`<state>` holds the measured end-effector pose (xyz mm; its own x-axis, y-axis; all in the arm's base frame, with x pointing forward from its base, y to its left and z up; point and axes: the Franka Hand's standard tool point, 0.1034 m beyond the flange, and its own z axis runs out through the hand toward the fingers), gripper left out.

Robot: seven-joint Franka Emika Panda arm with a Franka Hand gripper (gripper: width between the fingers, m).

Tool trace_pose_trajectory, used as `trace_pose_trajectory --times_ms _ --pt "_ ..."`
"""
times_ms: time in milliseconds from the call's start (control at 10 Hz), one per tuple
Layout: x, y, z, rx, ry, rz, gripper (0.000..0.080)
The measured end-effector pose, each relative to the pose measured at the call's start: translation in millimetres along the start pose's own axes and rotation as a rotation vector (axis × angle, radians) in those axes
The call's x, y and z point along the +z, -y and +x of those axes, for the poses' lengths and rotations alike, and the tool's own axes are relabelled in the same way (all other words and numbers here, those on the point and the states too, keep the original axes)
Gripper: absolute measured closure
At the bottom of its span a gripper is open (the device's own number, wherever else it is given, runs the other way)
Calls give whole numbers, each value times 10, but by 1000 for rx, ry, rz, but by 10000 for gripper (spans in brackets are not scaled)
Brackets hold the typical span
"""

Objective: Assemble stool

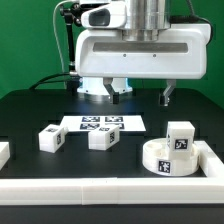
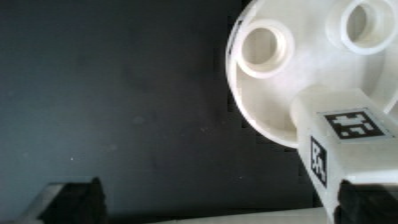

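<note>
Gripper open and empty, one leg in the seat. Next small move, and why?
Probably move over the nearest loose leg and line up above it. The gripper hangs open above the table, holding nothing. The seat carries one upright leg, and the wrist view shows empty holes. A second loose leg lies further toward the exterior view's left.
</note>
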<state>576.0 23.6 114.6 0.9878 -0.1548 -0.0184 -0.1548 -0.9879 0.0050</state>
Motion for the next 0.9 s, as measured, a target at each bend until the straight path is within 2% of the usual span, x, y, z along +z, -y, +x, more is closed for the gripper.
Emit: trace_pose_trajectory --times_ms 100,200,300,600,900 --pt "3 -1 -1 0 1 0 150" --pt "33 -64 -40 36 13 11 150" --pt "96 -255 -116 98 36 17 150" --pt "232 -599 -215 148 63 -6 150" --pt "233 -577 -233 141 81 -7 150"
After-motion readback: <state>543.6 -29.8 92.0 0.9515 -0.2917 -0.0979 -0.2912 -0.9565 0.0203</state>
